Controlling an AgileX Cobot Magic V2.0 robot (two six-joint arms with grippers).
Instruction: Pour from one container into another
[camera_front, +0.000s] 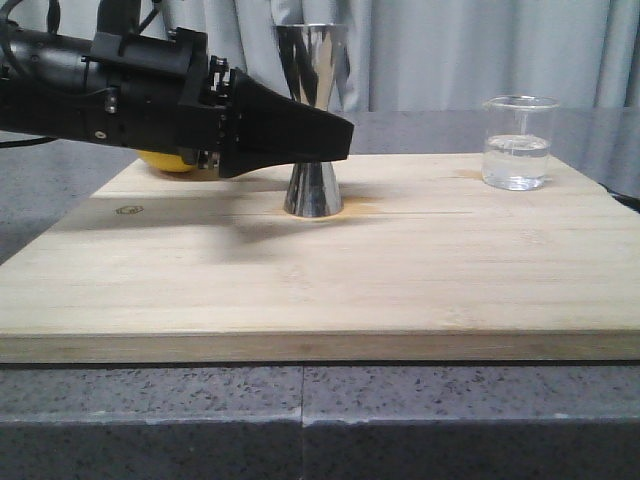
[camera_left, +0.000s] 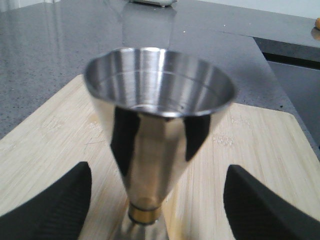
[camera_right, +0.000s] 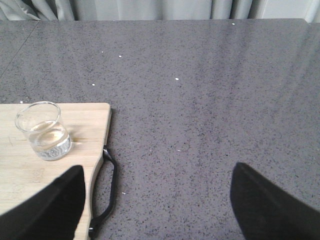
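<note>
The left claw stands partly open, empty, its fingers either side of the steel jigger: rigid, slick, top-heavy, best gripped at the waist. The right claw, open too, is near the fragile, probably water-filled beaker.

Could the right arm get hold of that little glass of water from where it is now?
Probably yes. The right tool is open, and nothing stands between it and the beaker at the board's corner.

Upright jigger — water-filled beaker apart
</note>
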